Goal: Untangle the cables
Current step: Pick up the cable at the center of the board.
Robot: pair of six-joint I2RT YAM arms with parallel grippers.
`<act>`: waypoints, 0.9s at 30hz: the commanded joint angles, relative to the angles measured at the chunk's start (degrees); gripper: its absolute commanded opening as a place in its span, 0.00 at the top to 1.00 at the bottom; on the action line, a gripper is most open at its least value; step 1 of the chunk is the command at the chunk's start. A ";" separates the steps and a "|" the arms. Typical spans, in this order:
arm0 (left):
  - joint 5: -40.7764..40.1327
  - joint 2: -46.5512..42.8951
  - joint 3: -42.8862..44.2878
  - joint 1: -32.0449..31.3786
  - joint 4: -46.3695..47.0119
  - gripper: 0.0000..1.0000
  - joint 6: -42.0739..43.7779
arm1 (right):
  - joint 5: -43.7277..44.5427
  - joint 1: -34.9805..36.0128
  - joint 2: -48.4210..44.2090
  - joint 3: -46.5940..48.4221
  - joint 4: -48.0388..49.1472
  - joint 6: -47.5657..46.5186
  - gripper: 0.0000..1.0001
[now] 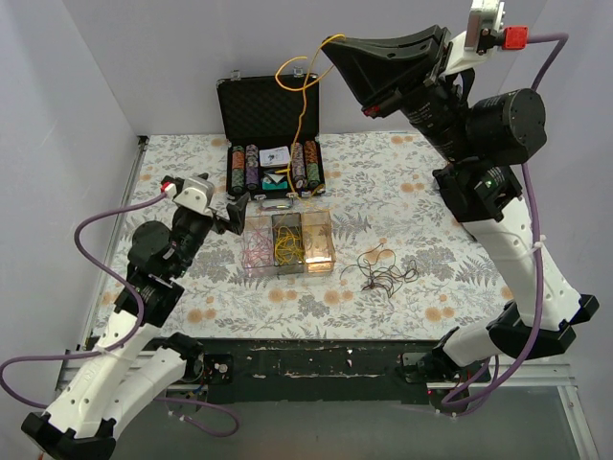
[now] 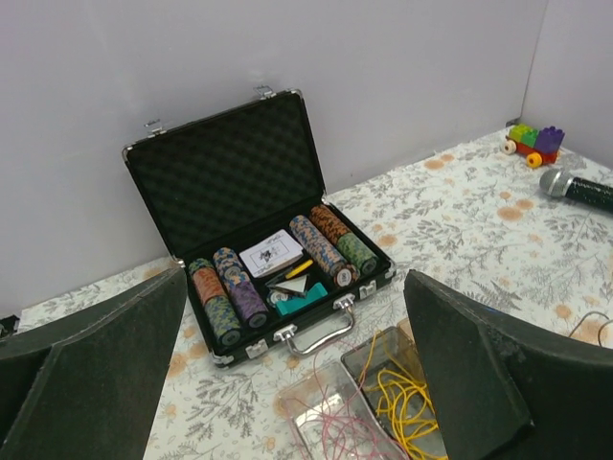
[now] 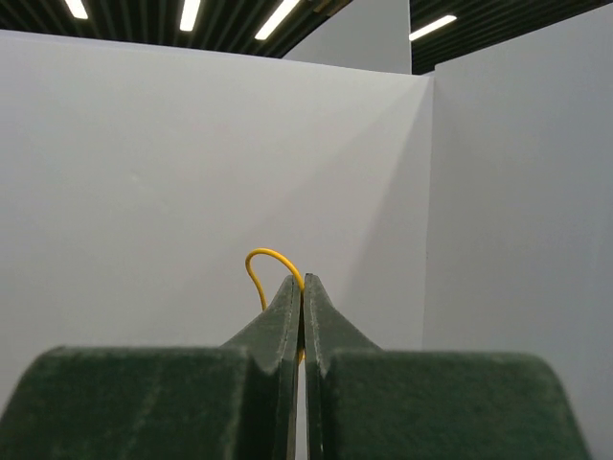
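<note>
Floral table (image 1: 421,206): case (image 1: 251,105), tray (image 1: 321,251), dark cables (image 1: 383,274)

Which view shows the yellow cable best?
Top external: the yellow cable hangs from the raised right gripper in front of the case, clear of the box. Right wrist shows only a small loop above the shut gripper; left wrist only another yellow cable in the box.

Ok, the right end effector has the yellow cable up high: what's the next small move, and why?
Probably carry the right end effector to the left and lower. It is shut on the yellow cable, which hangs free of the clear box; the loops in the middle compartment are another yellow cable. The left end effector, open beside the box, holds nothing.
</note>
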 commanded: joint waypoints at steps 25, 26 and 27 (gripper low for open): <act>-4.31 -5.67 -4.38 0.22 2.51 0.02 4.78 | -4.29 -0.06 -0.54 -8.40 8.23 5.16 0.99; -5.01 -5.76 -4.64 0.22 3.22 0.02 4.26 | -4.29 -0.06 0.07 -8.13 8.31 5.16 0.99; -5.45 -5.85 -4.90 0.31 3.66 0.02 3.47 | -4.29 -0.06 0.60 -7.70 8.40 5.25 0.99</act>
